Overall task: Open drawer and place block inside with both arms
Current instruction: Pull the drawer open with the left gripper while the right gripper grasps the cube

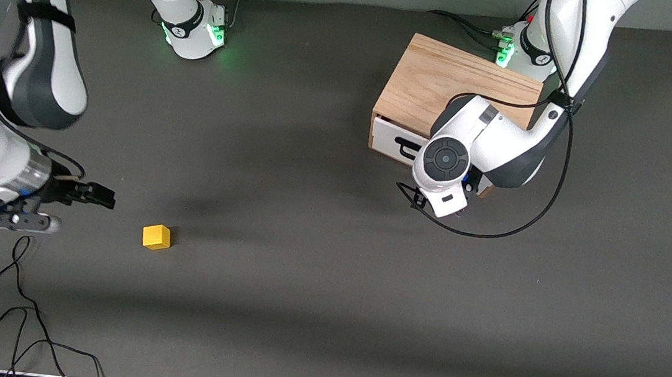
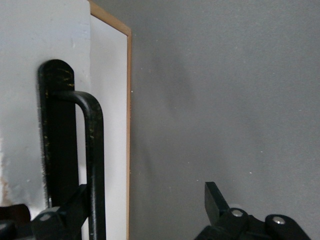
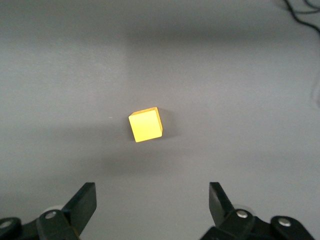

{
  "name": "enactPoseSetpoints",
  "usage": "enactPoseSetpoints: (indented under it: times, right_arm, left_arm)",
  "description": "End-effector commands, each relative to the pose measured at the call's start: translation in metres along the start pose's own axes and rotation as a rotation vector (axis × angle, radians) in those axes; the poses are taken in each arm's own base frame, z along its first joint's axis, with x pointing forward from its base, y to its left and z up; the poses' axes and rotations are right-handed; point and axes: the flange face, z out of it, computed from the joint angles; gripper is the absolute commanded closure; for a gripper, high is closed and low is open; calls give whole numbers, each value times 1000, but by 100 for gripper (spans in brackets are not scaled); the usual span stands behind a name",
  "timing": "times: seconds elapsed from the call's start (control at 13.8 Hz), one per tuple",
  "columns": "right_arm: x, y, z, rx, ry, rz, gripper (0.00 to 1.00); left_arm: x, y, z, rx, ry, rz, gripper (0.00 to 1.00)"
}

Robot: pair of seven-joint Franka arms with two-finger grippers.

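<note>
Small bright yellow block (image 3: 146, 125)

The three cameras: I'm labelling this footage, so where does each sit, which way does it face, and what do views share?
Front view: high across the table, facing both arm bases; shows both arms, drawer box, block.
Left wrist view: on the left arm, facing the drawer and its handle; left claw open around the handle.
Right wrist view: on the right arm, looking down at the block; right claw open.
Shared: the block shows in front and right wrist views, the drawer in front and left wrist views.
</note>
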Motion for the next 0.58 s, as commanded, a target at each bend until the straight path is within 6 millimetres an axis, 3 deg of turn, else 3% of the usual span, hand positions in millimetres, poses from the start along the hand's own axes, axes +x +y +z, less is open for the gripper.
enactPoseSetpoints:
  times: [0.0,0.22,0.51]
  right_arm:
    - [8,-3,10,8,7,-4,0]
    - [16,-13,29,7,30,-18,0]
    - [30,-33,74,-1,62,-60,0]
  left_arm:
    - [0,28,-11,-59,-4,-10,0]
    - [4,55,-18,-98,-8,-3,0]
    - [9,80,-25,-147,10,6,0]
